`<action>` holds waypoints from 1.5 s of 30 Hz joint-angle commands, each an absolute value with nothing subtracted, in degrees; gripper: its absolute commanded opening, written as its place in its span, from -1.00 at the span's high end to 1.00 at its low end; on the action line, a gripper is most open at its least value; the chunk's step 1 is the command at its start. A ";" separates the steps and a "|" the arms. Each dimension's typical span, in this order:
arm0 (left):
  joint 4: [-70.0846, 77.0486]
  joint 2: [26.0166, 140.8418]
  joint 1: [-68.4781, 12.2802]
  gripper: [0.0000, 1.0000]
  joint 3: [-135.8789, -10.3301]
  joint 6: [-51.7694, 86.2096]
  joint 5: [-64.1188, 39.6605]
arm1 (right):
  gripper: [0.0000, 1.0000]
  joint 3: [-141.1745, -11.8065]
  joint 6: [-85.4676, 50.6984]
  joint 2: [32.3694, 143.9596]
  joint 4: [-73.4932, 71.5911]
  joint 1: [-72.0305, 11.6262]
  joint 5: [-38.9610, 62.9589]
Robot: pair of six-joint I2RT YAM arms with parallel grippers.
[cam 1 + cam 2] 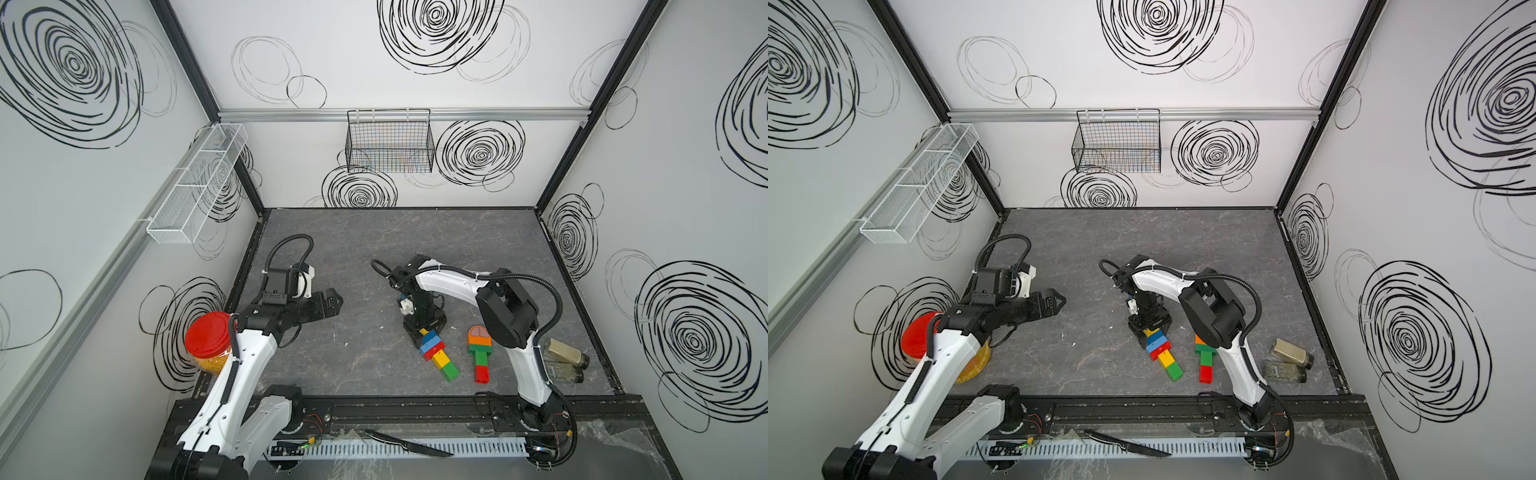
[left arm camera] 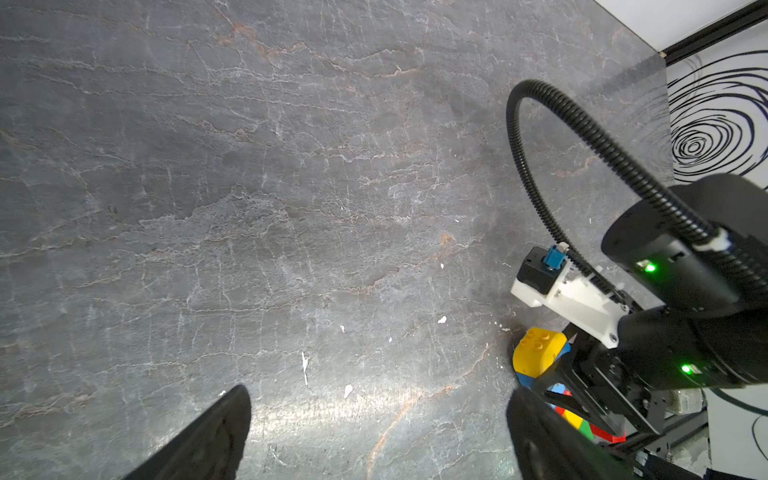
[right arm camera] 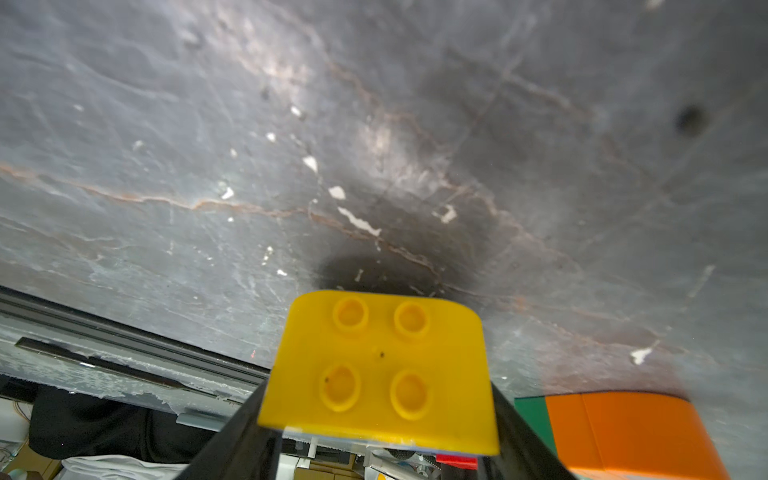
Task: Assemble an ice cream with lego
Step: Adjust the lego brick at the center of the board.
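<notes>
Spanning the lower middle of the frame in both top views: bench (image 1: 374, 249), grey veined slate.

Right arm, entering from the lower right of the frame. Its right end effector (image 1: 424, 331) points down and is clenched on the yellow dome piece (image 3: 380, 365), one finger on each flank, studs facing the wrist camera.

Left arm, entering from the lower left. Its left end effector (image 1: 334, 304) is released, jaws wide, over bare bench, well apart from all lego.

Jar (image 1: 208, 338), red lid, yellow contents, at the left edge of the bench, beside the left arm.

Lego stack (image 1: 436, 353): yellow dome, blue, red, yellow, green. Its long axis runs diagonally from the right end effector toward the lower right of the frame. Whether the far green end rests on the bench cannot be told.

Second lego ice cream (image 1: 480, 353): orange dome, green, red stem, lying just beside the stack, long axis near vertical in the frame.

Spice bottles (image 1: 567, 353), two, lying at the right edge.

Knife (image 1: 407, 446), on the front rail.

Judgement: the right arm is much nearer. Any coming move turns on the dome end being gripped while the stem trails away, so the stack may swing.
</notes>
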State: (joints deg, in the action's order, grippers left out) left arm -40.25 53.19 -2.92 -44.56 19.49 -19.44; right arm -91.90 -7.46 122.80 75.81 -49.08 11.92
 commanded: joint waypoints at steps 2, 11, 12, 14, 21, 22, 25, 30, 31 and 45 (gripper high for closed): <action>-40.14 52.48 -2.37 -0.98 -44.56 18.53 -19.43 | 0.24 -91.15 -7.95 123.51 75.79 -49.47 11.14; -40.16 52.44 -2.37 -0.98 -44.57 18.54 -19.34 | -0.23 -91.06 -8.74 122.89 74.08 -49.98 9.44; -40.17 52.43 -2.37 -0.98 -44.56 18.53 -19.42 | -0.28 -90.89 -8.87 122.79 73.66 -50.09 9.23; -40.19 52.45 -2.30 -0.98 -44.65 18.54 -19.31 | -0.36 -90.58 -9.15 122.40 72.94 -50.23 8.99; -40.43 52.24 -2.12 -0.98 -44.74 18.56 -19.21 | -0.61 -88.56 -10.76 120.49 70.15 -51.14 7.66; -40.38 52.24 -2.11 -0.98 -44.74 18.55 -19.20 | -0.64 -88.22 -11.12 120.05 69.74 -51.09 7.12; -40.32 52.29 -2.11 -0.98 -44.74 18.63 -19.17 | -0.68 -87.20 -12.57 118.45 68.58 -51.05 4.72; -40.23 52.29 -2.02 -0.98 -44.65 18.75 -19.13 | -0.69 -85.41 -14.87 115.65 67.35 -49.80 0.34; -40.27 52.23 -2.03 -0.98 -44.65 18.85 -19.15 | -0.69 -85.15 -15.10 115.11 67.16 -49.53 -0.25; -40.43 51.88 -2.02 -0.99 -44.77 19.24 -17.99 | -0.73 -80.71 -16.48 111.23 65.18 -46.32 -6.55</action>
State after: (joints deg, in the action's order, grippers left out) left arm -40.38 52.73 -2.50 -44.56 19.51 -18.92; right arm -81.36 -15.38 114.24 65.58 -46.81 -3.84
